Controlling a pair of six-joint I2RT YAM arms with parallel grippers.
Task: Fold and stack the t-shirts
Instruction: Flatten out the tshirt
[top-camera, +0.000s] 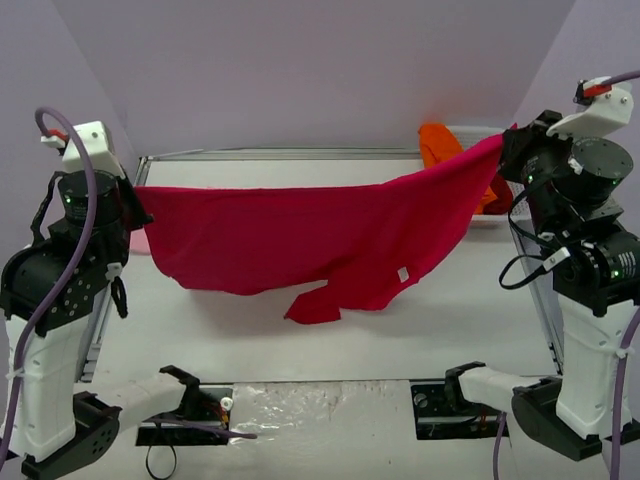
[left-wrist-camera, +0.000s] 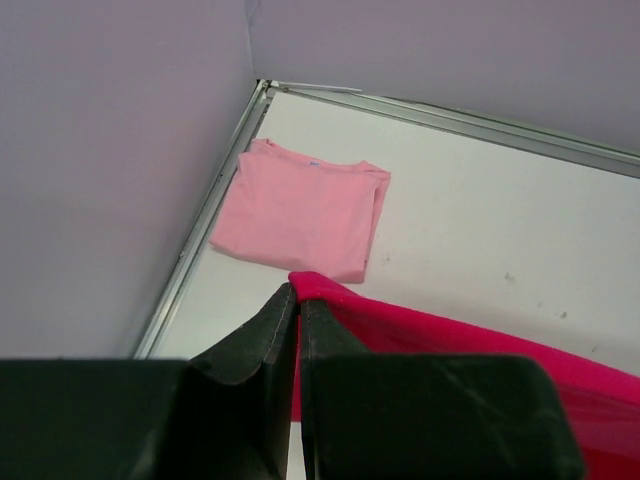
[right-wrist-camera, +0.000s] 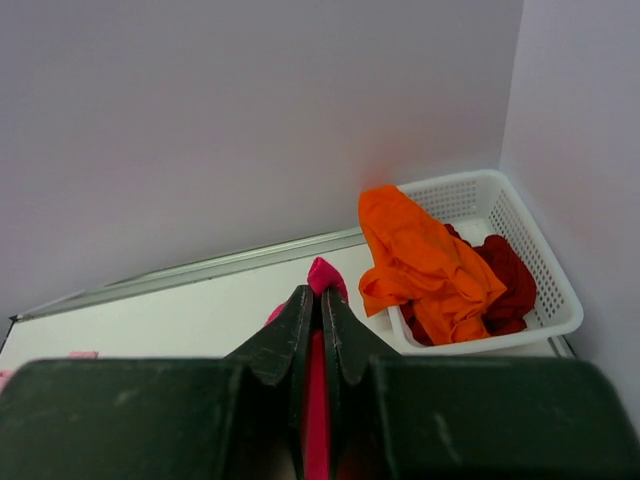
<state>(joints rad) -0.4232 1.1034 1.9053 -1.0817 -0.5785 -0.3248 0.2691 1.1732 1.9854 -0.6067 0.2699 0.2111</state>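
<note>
- The left hand (top-camera: 137, 200) (left-wrist-camera: 297, 296) is clamped on one corner of the crimson-magenta t-shirt (top-camera: 320, 235) (left-wrist-camera: 450, 340), the cloth pinched between its closed fingers and raised off the table (top-camera: 300, 335).
- The right hand (top-camera: 508, 150) (right-wrist-camera: 320, 296) is likewise closed on the opposite corner of the same shirt (right-wrist-camera: 324, 274), held a little higher than the left.
- The shirt hangs stretched between the two hands as a wide sheet, sagging in the middle. One sleeve dangles from its lower edge towards the table, and a small white tag shows near the hem.
- Just beyond and below the left hand, a pale pink t-shirt (left-wrist-camera: 300, 215) lies folded flat on the table near the corner where the walls meet.
- Beyond the right hand and to its right stands a white mesh basket (right-wrist-camera: 455, 197). An orange t-shirt (right-wrist-camera: 420, 260) is draped over its left rim, and a dark red t-shirt (right-wrist-camera: 508, 275) is bunched inside.
</note>
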